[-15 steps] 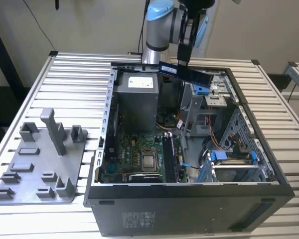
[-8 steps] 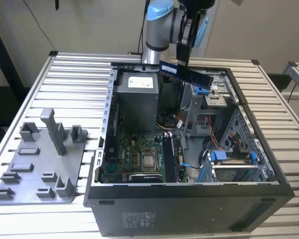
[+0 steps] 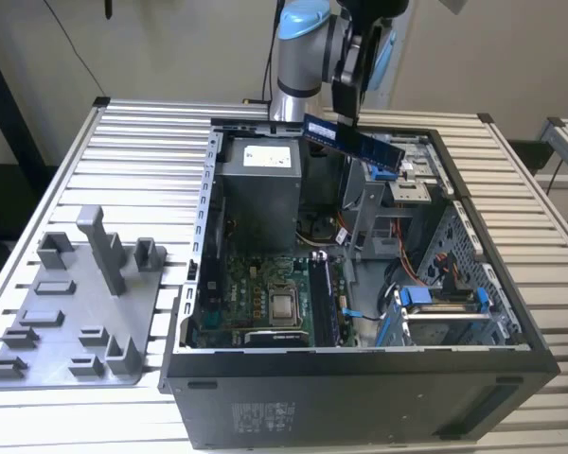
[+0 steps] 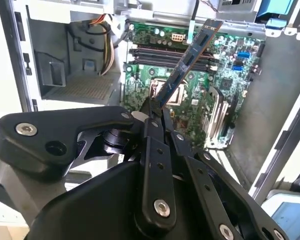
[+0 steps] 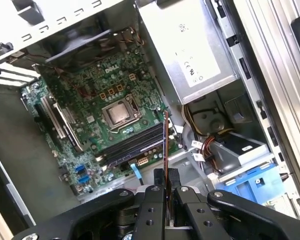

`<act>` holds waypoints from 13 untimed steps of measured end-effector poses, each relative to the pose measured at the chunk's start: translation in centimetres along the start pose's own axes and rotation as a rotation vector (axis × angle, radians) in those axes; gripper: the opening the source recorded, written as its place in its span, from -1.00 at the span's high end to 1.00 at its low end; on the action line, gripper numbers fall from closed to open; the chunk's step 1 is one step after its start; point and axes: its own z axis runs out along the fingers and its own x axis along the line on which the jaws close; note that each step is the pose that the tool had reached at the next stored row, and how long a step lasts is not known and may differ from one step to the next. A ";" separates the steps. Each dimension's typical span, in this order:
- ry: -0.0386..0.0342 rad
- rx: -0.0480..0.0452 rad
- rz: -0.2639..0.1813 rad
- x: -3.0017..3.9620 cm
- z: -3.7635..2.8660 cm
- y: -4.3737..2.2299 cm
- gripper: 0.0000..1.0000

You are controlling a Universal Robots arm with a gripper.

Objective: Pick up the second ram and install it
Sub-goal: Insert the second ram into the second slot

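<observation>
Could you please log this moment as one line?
claw: shut on ram | ram: tilted, above open computer case | install: not yet done

The exterior view looks down from above, some way off, on the open black metal computer case (image 3: pixel 360 397) lying on the slatted white table (image 3: pixel 142 151). Both wrist views look closely past the black end effector (image 4: pixel 152 107) (image 5: pixel 166 176) into that case, sharing its green motherboard (image 4: pixel 150 85) (image 5: pixel 90 90).
</observation>
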 end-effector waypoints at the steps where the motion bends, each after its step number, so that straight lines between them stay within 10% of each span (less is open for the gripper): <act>1: 0.0000 0.0003 0.009 0.00 0.00 0.00 0.72; 13: -0.0005 0.0024 0.086 0.01 0.04 0.00 0.72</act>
